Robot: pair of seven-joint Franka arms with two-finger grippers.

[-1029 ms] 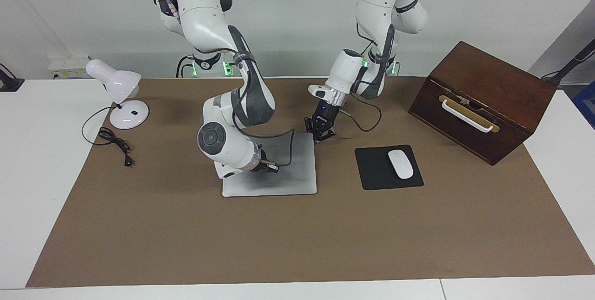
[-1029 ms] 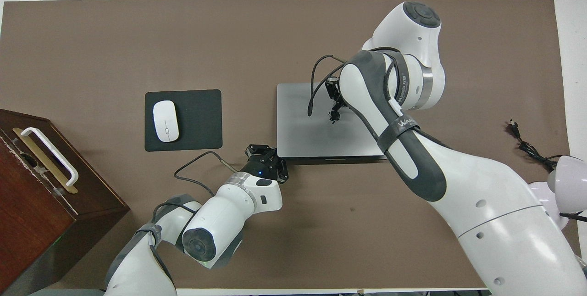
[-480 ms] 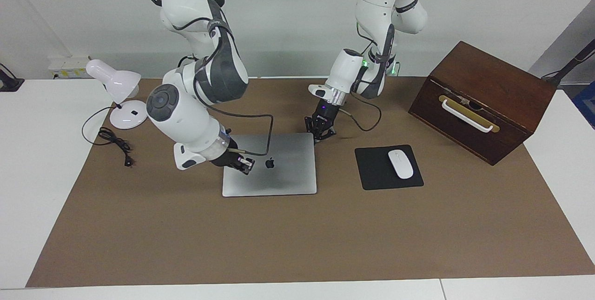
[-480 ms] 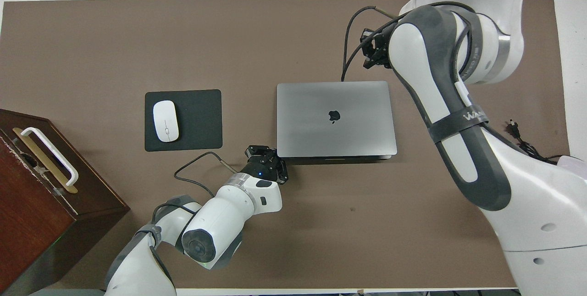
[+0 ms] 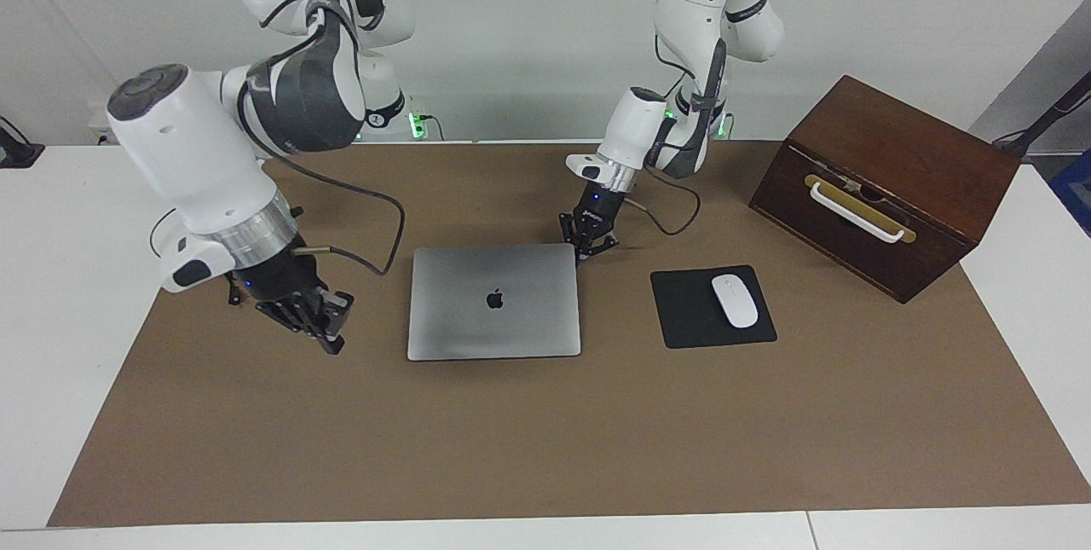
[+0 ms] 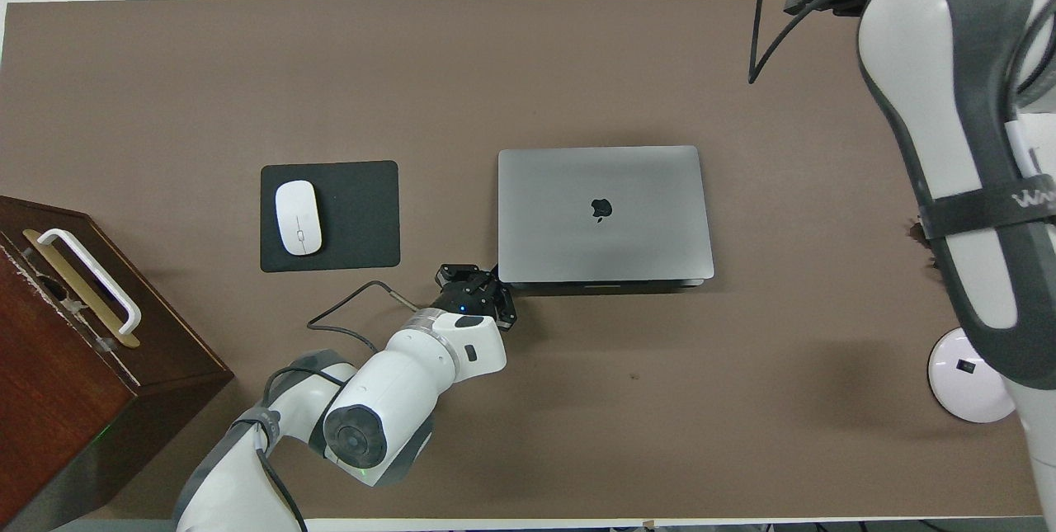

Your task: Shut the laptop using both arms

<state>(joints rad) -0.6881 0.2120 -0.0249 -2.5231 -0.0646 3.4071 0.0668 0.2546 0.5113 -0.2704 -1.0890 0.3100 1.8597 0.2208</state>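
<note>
Laptop [image 5: 494, 301] lid flat, closing done; right hand [image 5: 317, 321] has swung clear, shut and empty; left hand [image 5: 588, 245], shut and empty, waits at corner.

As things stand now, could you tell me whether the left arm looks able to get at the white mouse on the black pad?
Probably yes: the left gripper sits shut at the closed laptop's corner, and only bare mat lies between it and the mouse on the mouse pad.
</note>
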